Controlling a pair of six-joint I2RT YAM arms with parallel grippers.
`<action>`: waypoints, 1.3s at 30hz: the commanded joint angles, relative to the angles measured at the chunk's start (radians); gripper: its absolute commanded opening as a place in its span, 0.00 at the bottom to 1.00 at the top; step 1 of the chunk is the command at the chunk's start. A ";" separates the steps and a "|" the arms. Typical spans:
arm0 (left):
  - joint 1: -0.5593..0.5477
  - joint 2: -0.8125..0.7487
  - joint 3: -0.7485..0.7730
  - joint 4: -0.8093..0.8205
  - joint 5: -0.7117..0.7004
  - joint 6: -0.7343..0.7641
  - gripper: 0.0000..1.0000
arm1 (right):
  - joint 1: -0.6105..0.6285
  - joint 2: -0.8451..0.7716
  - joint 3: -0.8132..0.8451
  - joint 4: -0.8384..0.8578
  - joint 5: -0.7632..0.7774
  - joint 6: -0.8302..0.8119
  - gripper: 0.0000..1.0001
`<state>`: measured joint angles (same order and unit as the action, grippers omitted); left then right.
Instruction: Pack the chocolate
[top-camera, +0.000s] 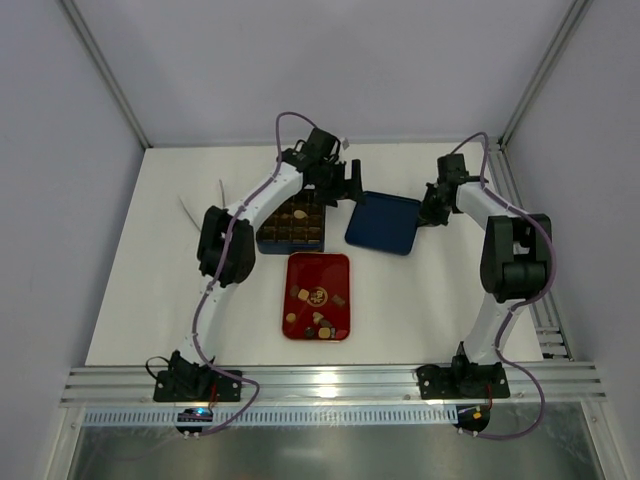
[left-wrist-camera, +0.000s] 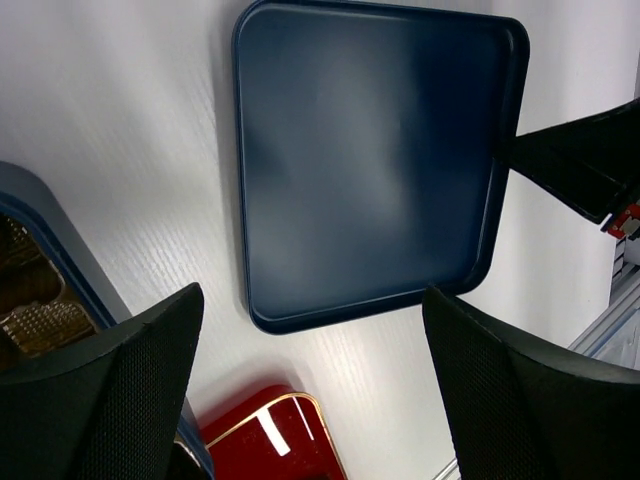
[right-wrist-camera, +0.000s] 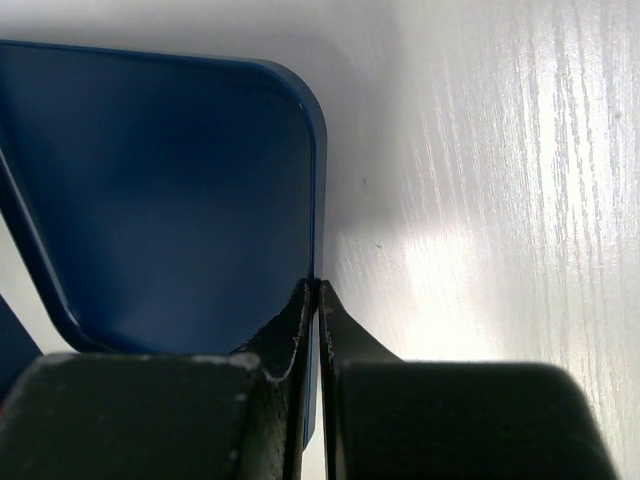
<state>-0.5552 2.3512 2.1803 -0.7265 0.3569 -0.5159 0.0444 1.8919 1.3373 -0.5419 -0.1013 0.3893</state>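
Table (top-camera: 140, 300): white, with pale walls behind.
Chocolate (top-camera: 318, 296): several pieces loose on red tray (top-camera: 300, 268); a few in gridded box (top-camera: 290, 238) just behind it.
Left gripper (left-wrist-camera: 310, 300): fingers wide apart, hovering over blue tray (left-wrist-camera: 370, 160).
Right gripper (right-wrist-camera: 318, 290): pinched together on blue tray's rim.

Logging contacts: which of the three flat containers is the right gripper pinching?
The empty blue tray, its edge clamped in the right gripper; the red tray and gridded box, both holding chocolates, lie clear of it.

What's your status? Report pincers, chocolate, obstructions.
Left pincer open, empty. Right pincer shut on blue tray rim. Chocolate mostly on red tray, some in gridded box. Box uncovered.
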 joint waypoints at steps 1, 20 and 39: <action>-0.005 0.040 0.076 -0.027 0.040 0.004 0.87 | -0.023 -0.080 -0.021 0.039 -0.075 0.000 0.04; -0.006 0.138 0.131 0.022 0.163 -0.064 0.86 | -0.086 -0.201 -0.101 0.069 -0.222 0.037 0.04; -0.012 -0.070 -0.111 0.170 0.283 -0.179 0.34 | -0.074 -0.318 -0.253 0.186 -0.342 0.131 0.04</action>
<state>-0.5598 2.3932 2.0815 -0.6064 0.6048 -0.6830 -0.0380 1.6329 1.0924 -0.4206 -0.3820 0.4839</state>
